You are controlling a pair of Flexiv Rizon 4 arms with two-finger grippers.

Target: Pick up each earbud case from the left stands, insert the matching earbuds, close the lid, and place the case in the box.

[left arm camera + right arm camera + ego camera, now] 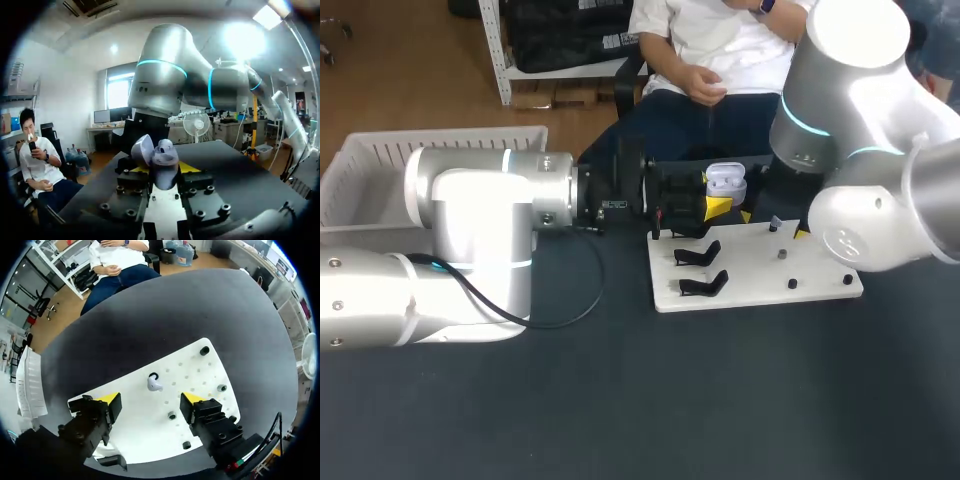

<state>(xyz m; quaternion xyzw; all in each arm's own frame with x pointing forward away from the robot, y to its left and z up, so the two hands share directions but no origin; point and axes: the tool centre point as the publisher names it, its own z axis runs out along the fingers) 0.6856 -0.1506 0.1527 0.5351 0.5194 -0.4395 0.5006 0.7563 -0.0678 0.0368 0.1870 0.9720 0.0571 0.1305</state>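
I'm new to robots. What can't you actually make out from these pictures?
- Head view: the left arm covers much of the white box, hiding its contents.
- Head view: the right arm covers the right end of the white board.
- Left wrist view: the open earbud case shows side-on; how many earbuds it holds is unclear.
- Right wrist view: the lone earbud is too small to tell which side it fits.

My left arm [470, 200] stretched level in from the left, my left claw [712, 194] pointing sideways, its 2 fingers clamped on the open earbud case [726, 181], my right arm [860, 110] bent in from the right, my right claw [151, 401] aimed downward, fingers spread wide apart
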